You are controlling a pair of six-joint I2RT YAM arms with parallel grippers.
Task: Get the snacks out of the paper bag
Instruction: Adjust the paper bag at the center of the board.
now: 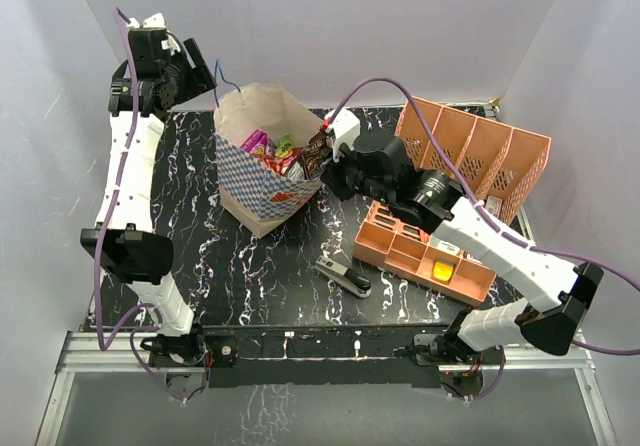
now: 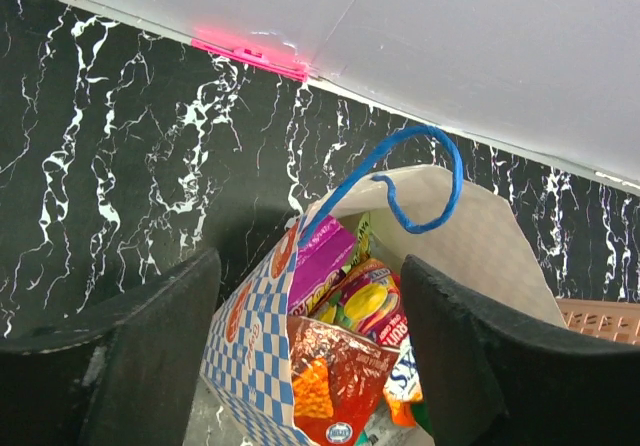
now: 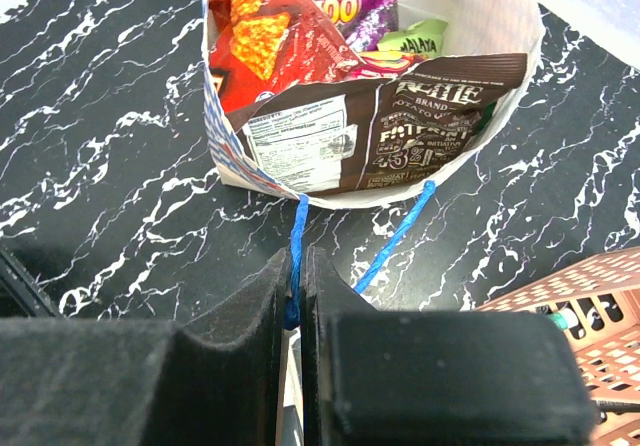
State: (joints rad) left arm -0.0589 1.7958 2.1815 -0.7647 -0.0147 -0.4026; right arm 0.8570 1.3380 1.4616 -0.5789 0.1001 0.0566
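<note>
Matt paper bag [image 1: 262, 194]; glossy crinkled snacks [image 3: 285, 51] (probably foil); marbled table [image 1: 270, 278] smooth.

black marbled table [image 1: 250, 286], black stapler [image 1: 345, 278], salmon-pink compartment tray [image 1: 372, 247], upright pink rack [image 1: 472, 148]

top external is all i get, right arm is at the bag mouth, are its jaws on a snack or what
observer: No. The right jaws are shut on one blue string handle of the paper bag.
operator: ok and the left jaws, do they have the other handle
observer: Not yet. The left jaws stand open with the other handle looped in front of them, not gripped.
</note>
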